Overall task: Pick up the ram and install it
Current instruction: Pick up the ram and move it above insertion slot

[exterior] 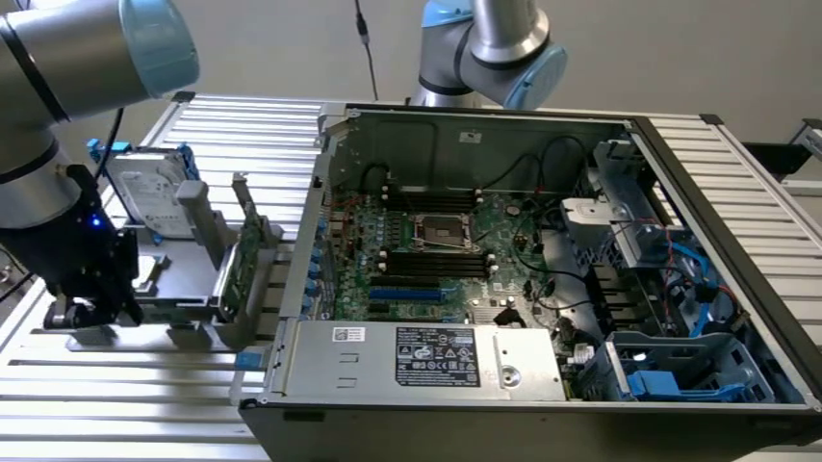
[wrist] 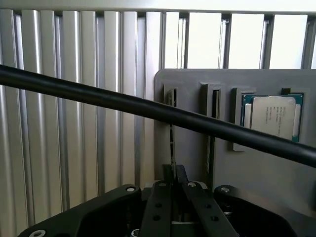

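1. Gripper of the grey robot arm hangs low over the near end of a flat grey metal holder plate, at the exterior view's left.
2. In the wrist view its two black fingers stand narrow, drawn together on the thin dark ram, which is seen on its edge.
3. The ram stands upright in a narrow slot of the holder plate, well apart from the green motherboard.
4. On the same plate a square silver processor chip with a green border lies flat in a recess, and one more slot is between it and the ram.
5. A silver boxy hard drive stands at the far end of the plate, and a tall green expansion card stands on its right side.
6. A thick black cable crosses the wrist view in front of the plate.
7. The open black computer case lies just right of the plate on a ribbed aluminium table, with the motherboard inside it.
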